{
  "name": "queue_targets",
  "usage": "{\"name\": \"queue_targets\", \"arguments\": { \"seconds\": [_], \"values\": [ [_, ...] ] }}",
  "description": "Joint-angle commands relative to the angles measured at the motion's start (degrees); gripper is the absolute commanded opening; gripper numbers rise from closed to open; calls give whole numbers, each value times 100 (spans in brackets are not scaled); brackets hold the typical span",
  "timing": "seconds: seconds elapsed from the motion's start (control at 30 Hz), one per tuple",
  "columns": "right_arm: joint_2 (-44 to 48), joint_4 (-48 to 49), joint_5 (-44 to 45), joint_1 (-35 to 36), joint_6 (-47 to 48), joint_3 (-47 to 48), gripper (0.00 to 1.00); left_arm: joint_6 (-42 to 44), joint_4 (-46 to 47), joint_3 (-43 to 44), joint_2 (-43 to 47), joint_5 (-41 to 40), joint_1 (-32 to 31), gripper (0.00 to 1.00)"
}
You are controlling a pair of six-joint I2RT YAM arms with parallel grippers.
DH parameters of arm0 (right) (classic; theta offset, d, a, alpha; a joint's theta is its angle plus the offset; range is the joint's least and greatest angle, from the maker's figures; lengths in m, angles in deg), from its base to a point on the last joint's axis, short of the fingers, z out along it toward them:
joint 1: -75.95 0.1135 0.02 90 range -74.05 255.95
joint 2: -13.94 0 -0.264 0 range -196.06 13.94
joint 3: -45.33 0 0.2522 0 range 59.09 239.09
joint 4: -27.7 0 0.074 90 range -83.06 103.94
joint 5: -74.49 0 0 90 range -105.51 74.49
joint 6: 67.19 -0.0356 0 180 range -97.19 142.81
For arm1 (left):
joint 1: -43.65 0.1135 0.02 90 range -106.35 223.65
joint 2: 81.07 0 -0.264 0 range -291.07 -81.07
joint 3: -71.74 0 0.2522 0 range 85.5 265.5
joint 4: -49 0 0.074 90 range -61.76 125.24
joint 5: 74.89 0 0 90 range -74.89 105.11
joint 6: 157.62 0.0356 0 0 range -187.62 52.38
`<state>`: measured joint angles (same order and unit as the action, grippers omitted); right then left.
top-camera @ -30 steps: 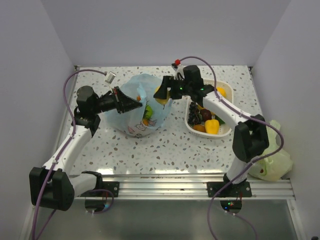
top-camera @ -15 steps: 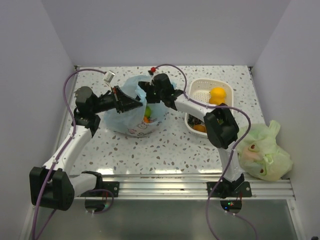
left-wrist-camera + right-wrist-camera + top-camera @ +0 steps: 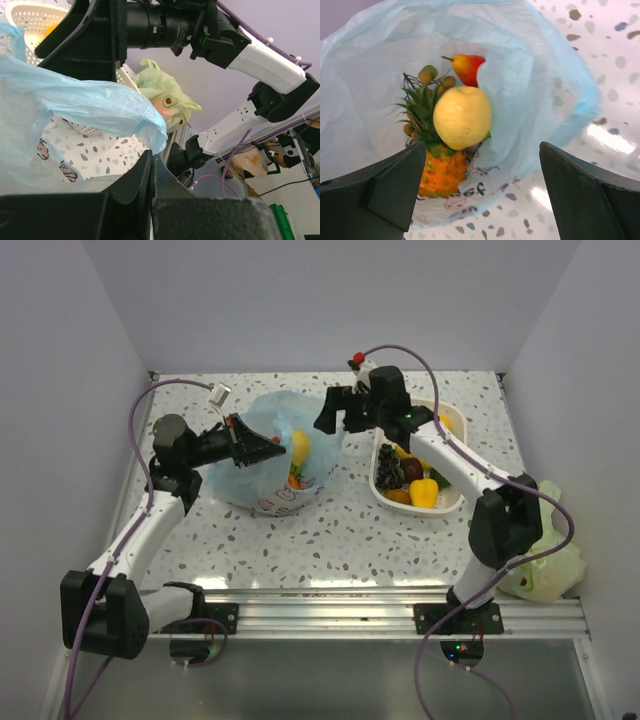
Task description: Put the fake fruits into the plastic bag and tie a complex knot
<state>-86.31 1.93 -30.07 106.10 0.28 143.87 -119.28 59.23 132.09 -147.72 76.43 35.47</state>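
The light-blue plastic bag [image 3: 272,472] sits open at the table's middle. My left gripper [image 3: 272,448] is shut on its near rim and holds the mouth up; in the left wrist view the closed jaws [image 3: 151,156] pinch the blue film [image 3: 75,102]. My right gripper [image 3: 328,415] hangs open and empty above the bag's right rim. In the right wrist view [image 3: 482,145] a yellow fruit [image 3: 462,117] rests inside the bag on a little pineapple [image 3: 440,172], beside a red-yellow pear [image 3: 467,67]. The yellow fruit also shows from above [image 3: 300,445]. No knot shows.
A white perforated basket [image 3: 378,480] right of the bag holds more fruits: a yellow one [image 3: 424,492], a dark purple one [image 3: 390,472], an orange one [image 3: 441,423]. A pale green bag [image 3: 545,565] lies at the right edge. White walls enclose the table.
My right gripper brought the yellow fruit over the bag and let it go. The fruit now lies in the bag and the gripper has drawn back to the right, open. The left arm held still.
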Motion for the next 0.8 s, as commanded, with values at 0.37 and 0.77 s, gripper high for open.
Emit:
{"name": "queue_targets", "arguments": {
  "seconds": [0.37, 0.77],
  "values": [
    [1491, -2972, -662, -1687, 2458, -224, 98, 68, 247, -71, 73, -41, 45, 0],
    [516, -4063, 728, -2804, 4150, -401, 75, 411, -237, 87, 109, -32, 45, 0]
  ]
}}
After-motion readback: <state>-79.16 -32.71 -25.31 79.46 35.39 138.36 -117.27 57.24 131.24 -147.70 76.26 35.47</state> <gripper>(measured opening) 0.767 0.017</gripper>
